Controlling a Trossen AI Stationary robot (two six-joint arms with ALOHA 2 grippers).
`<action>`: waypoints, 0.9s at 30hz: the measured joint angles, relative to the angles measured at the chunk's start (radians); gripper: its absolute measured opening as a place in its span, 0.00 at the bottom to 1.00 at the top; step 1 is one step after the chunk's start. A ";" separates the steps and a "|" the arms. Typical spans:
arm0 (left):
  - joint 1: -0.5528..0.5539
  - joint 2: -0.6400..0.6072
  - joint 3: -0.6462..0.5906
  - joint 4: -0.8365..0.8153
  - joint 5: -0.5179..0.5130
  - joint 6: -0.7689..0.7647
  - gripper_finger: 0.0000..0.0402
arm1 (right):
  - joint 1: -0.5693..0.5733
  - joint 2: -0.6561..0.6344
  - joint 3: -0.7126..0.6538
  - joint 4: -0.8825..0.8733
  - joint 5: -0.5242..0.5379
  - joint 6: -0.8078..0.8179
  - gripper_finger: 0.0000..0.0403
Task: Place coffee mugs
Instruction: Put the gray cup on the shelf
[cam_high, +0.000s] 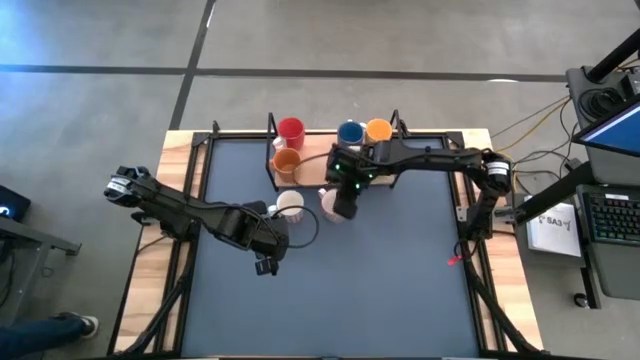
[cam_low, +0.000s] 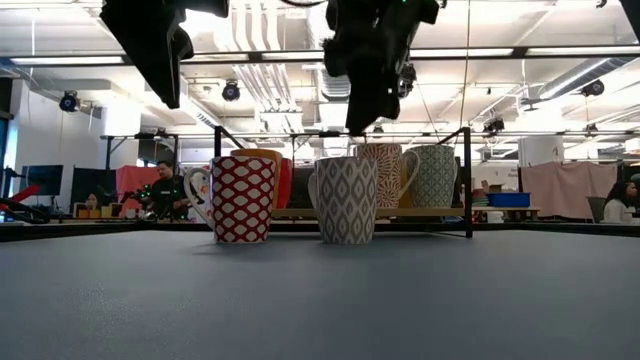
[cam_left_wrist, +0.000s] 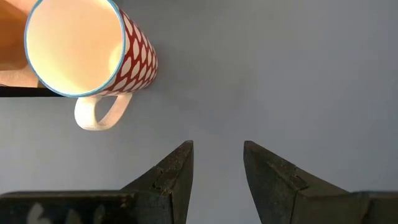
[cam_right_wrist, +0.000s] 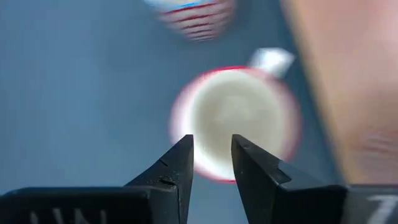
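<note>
Two patterned coffee mugs stand upright on the dark mat. One is red and white (cam_low: 243, 198), also seen in the left wrist view (cam_left_wrist: 87, 50). The other is grey and white (cam_low: 345, 200); the right wrist view shows it from above, blurred (cam_right_wrist: 236, 121). My right gripper (cam_right_wrist: 211, 142) hangs open just above the grey mug (cam_high: 330, 200) and clear of its rim (cam_low: 362, 128). My left gripper (cam_left_wrist: 217, 149) is open over bare mat, nearer the table's front than the red-patterned mug (cam_high: 290, 203). Red (cam_high: 291, 130), blue (cam_high: 350, 132) and two orange mugs (cam_high: 287, 160) (cam_high: 378, 130) sit on the rack.
A wooden rack with a black frame (cam_high: 315, 165) stands at the table's far edge, just behind the two patterned mugs. Bare mat (cam_high: 380, 290) stretches toward the near edge. A person (cam_low: 165, 190) sits in the room behind the table.
</note>
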 joint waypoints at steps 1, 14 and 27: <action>0.000 0.000 0.000 0.000 0.000 -0.002 0.31 | 0.014 0.000 0.000 0.000 -0.030 -0.013 0.24; -0.018 0.000 0.000 0.000 0.000 -0.015 0.31 | 0.161 0.011 -0.038 0.028 0.123 -0.234 0.35; -0.022 0.000 0.000 0.000 0.000 -0.020 0.31 | 0.154 0.011 -0.132 0.109 0.139 -0.251 0.37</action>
